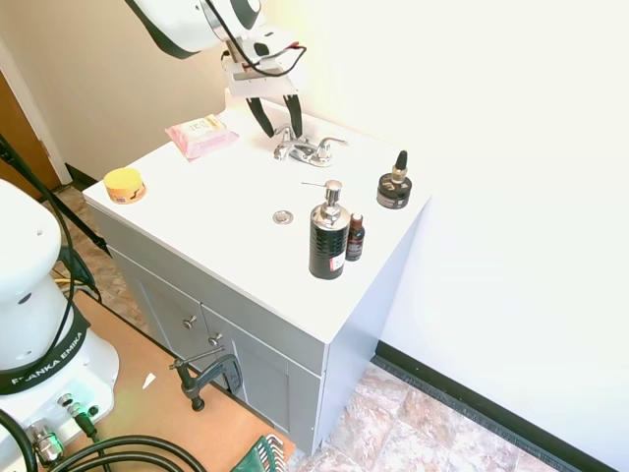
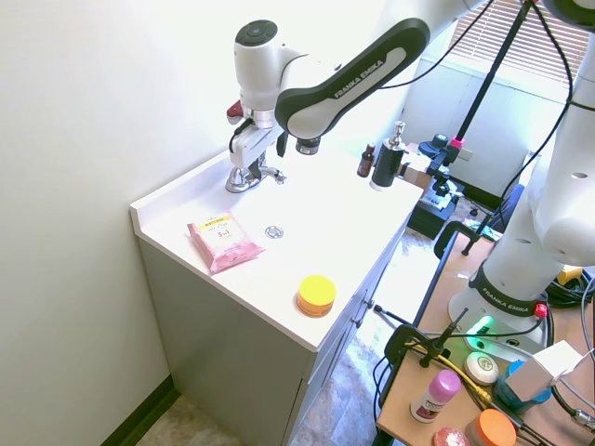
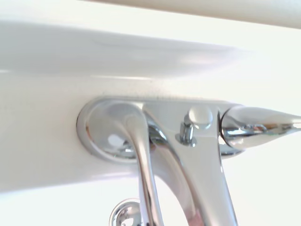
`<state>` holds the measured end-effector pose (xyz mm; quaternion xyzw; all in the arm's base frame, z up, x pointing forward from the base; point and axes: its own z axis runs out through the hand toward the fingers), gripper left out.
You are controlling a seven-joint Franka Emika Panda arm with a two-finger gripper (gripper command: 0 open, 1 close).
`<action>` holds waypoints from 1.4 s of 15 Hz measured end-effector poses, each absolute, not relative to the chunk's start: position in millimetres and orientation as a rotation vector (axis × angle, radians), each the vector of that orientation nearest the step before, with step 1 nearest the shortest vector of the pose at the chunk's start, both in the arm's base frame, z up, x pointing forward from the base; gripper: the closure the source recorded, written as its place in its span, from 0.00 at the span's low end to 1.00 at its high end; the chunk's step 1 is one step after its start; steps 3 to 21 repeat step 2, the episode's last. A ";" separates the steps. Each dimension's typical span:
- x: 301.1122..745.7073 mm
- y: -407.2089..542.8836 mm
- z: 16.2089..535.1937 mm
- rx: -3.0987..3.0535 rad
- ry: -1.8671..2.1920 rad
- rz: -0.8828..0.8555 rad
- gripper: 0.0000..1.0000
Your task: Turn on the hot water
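A white vanity top [image 1: 226,211] caps a grey cabinet with two doors, set against a pale wall in a bathroom corner; the floor beside it is mottled stone tile with a dark baseboard along the wall. The basin itself is washed out by glare, though its round chrome drain [image 1: 283,216] shows in the middle of the top.

On the top sit a pink wipes packet [image 1: 201,136] near the back corner, a yellow round tin [image 1: 125,185] at the front corner on that same end, a black soap bottle [image 1: 328,239] with a chrome pump near the front edge, a small brown bottle [image 1: 355,238] just beside it, and a dark dropper jar [image 1: 394,187] behind them.

The chrome faucet [image 1: 307,150] stands low at the back of the top, close to the wall. The hot water lever [image 1: 284,146] is its left-hand handle (the one nearer the wipes packet), and its twin, the other lever [image 1: 331,146], lies on the far side of the spout. In the wrist view the hot water lever [image 3: 143,155] is a slim curved blade whose long axis runs from its round base out toward the basin, roughly alongside the spout [image 3: 207,179].

The gripper [image 1: 276,120] hangs directly over the hot lever with its black fingers spread apart, one to each side, holding nothing
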<state>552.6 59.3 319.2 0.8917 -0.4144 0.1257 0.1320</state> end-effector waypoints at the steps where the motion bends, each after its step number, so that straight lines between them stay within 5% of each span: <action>1: 541.0 58.3 323.4 2.596 -1.225 0.351 0.00; 21: 528.1 57.4 325.6 2.606 -1.250 0.342 0.00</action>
